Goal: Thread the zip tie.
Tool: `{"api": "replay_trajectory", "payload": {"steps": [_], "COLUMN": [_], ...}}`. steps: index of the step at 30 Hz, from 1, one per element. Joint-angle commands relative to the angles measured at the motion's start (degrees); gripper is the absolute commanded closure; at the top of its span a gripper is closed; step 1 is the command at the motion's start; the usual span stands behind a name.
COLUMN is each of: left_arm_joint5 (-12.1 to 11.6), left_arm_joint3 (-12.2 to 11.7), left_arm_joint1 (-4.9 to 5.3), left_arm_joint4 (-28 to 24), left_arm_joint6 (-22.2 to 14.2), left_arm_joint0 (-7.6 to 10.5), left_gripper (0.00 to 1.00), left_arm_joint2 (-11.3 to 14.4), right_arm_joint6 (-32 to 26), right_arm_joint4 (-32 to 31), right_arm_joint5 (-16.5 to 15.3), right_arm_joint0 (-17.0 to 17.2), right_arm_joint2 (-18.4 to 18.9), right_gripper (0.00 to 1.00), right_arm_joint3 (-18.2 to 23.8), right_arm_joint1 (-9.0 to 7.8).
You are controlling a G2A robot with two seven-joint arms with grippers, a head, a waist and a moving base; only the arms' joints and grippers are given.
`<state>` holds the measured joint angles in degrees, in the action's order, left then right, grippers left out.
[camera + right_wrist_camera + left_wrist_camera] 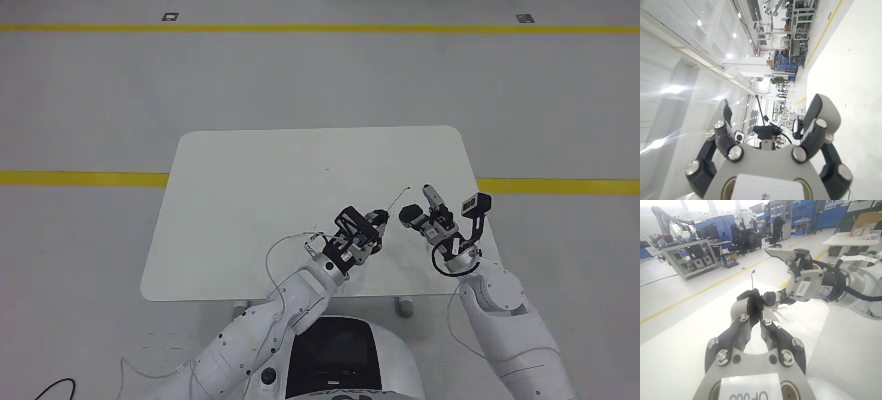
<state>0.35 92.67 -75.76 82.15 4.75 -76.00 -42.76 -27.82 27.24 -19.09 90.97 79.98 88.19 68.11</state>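
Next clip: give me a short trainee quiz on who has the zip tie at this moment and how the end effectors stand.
1. True or false: the right end effector is shut on the zip tie.
2. Which one holds the zip tie? A. the left end effector. B. the right end effector. C. neither; it lies on the table.
3. Fill in: the free length of the zip tie stands nearly ____, not looped.

Key: 1 false, its jaws are open. 2 A. 3 straight.
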Motion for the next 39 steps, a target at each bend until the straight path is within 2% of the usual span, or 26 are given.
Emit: {"api": "replay_trajectory", "payload": {"steps": [1,2,3,5,7,9,11,14,16,17,20,23,25,33,39], "left_arm_joint5": [1.6,2.1,3.2,4.9,7.2,10.8,13.2,16.2,18.3,19.0,19.1,19.1,19.1,18.9,13.1], "left_arm_joint3": [-0.5,-0.4,-1.0,-2.8,-5.0,-6.7,-8.0,-9.3,-9.7,-9.8,-9.0,-7.9,-7.4,-7.9,-9.3], "left_arm_joint1": [0.42,0.60,1.11,2.43,4.35,6.30,8.01,10.73,12.46,13.13,15.08,16.44,16.81,16.79,16.68], "left_arm_joint4": [6.6,7.8,7.8,7.8,7.8,7.8,7.8,7.8,7.8,7.8,7.8,7.8,7.8,7.8,7.8], "left_arm_joint6": [0.9,1.7,2.4,3.4,4.7,6.0,7.6,9.9,10.2,10.2,10.3,8.1,8.3,7.8,8.5], "left_arm_joint0": [0.33,0.15,0.95,3.38,6.97,9.85,12.58,16.31,18.55,19.40,21.41,21.31,21.24,21.61,25.70], "left_gripper": [1.00,1.00,1.00,1.00,1.00,1.00,1.00,1.00,1.00,1.00,1.00,1.00,1.00,1.00,1.00], "left_arm_joint2": [-0.5,-0.5,-0.3,1.9,5.7,9.7,13.1,18.5,21.9,23.2,25.9,25.2,25.4,25.2,23.7], "right_arm_joint6": [0.0,0.0,-0.2,-2.3,-4.9,-8.0,-10.7,-15.0,-17.2,-18.2,-20.7,-20.8,-20.6,-20.6,-20.6], "right_arm_joint4": [0.0,0.0,0.5,1.4,1.4,2.3,2.1,1.8,2.1,2.3,2.8,3.3,3.1,3.1,3.1], "right_arm_joint5": [0.0,0.0,0.9,2.9,5.2,7.3,9.0,10.8,11.5,12.0,12.9,13.2,13.0,13.0,13.0], "right_arm_joint0": [0.0,0.0,0.0,-0.2,-0.5,-0.8,-1.2,-1.7,-2.2,-2.5,-3.3,-4.1,-4.3,-4.3,-4.3], "right_arm_joint2": [0.0,0.0,0.0,0.5,1.5,2.3,3.1,3.9,4.3,4.4,4.5,4.3,3.9,3.9,3.9], "right_gripper": [0.00,0.00,0.00,0.00,0.00,0.00,0.00,0.00,0.00,0.00,0.00,0.00,0.00,0.00,0.00], "right_arm_joint3": [0.0,0.0,0.1,-0.1,-0.7,-1.0,-1.5,-2.4,-3.3,-3.7,-4.7,-5.7,-6.1,-6.1,-6.1], "right_arm_joint1": [0.00,0.00,0.01,-0.16,-0.48,-0.76,-1.06,-1.48,-1.69,-1.76,-1.95,-1.96,-1.90,-1.90,-1.90]}}
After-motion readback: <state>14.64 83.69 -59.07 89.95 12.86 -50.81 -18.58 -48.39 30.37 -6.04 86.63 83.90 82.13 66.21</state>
